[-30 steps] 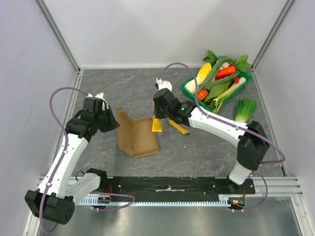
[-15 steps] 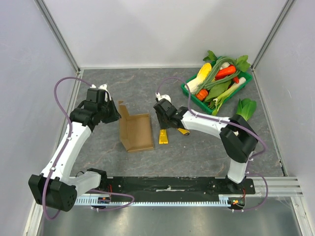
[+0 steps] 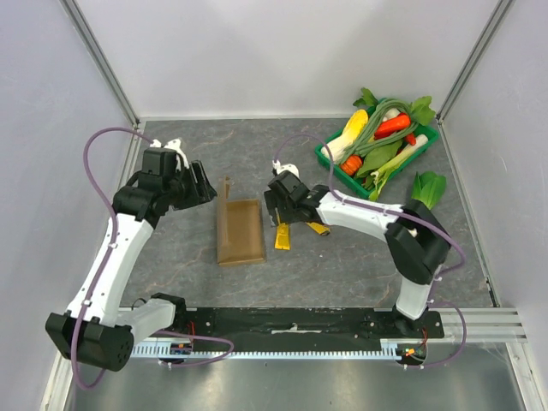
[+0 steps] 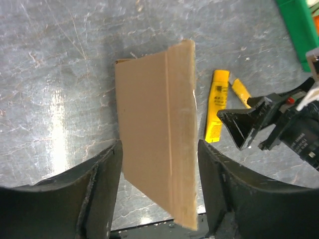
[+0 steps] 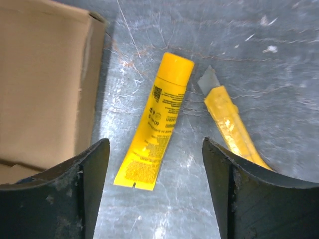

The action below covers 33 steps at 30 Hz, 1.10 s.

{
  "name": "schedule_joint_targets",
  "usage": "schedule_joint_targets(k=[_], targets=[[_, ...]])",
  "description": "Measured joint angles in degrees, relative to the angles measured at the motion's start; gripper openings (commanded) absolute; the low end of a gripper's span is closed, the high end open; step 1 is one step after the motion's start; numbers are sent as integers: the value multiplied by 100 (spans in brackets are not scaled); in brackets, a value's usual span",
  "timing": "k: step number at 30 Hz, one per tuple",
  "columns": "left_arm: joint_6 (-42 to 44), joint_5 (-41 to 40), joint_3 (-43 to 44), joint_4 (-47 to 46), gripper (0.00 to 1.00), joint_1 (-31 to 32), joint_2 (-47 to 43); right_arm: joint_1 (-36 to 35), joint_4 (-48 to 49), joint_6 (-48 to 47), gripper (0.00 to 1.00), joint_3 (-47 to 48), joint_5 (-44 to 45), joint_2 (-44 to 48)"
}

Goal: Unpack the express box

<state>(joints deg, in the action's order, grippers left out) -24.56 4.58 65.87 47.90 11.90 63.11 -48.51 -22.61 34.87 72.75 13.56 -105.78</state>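
Plain brown express box (image 3: 240, 233), yellow tube (image 5: 158, 119) (black print), grey marbled table (image 3: 214, 154)

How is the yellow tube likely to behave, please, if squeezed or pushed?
The tube tapers to a flat crimped end, so it probably dents under a squeeze. That flat end likely keeps it from rolling; pushed, it would probably slide on the smooth table.

A dark grey, marble-veined flat bench (image 3: 360, 265) forms the floor of a small booth. A plain pale lilac-white far wall (image 3: 282, 51), a matching left wall (image 3: 34, 171) and a right wall (image 3: 522, 188) close it in. Slanting silver aluminium frame posts (image 3: 100, 62) stand at the far corners. In the left wrist view, a soft white glare (image 4: 57, 114) lies on the bench's scratched surface.
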Motion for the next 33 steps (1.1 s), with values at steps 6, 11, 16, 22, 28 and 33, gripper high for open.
schedule_joint_targets(k=[6, 11, 16, 22, 28, 33], targets=[[2, -55, 317, 188, 78, 0, -573, 20, -409, -59, 96, 15, 219, 1241], [0, -245, 457, 546, 80, 0, -1440, 81, -824, -140, 98, -4, 509, 2594], [-2, -254, 710, 1029, 80, 0, -2310, 105, -1510, -96, 98, -87, 955, 4022], [-7, -133, 1366, 1705, 80, 0, -3130, 107, -2227, 175, 98, -116, 1248, 5737], [-4, 66, 1801, 2271, 80, 0, -3571, 111, -2953, 310, 98, 118, 1499, 6557], [2, 179, 2210, 2699, 81, 0, -3613, 111, -3394, 330, 98, 514, 1687, 6745]])
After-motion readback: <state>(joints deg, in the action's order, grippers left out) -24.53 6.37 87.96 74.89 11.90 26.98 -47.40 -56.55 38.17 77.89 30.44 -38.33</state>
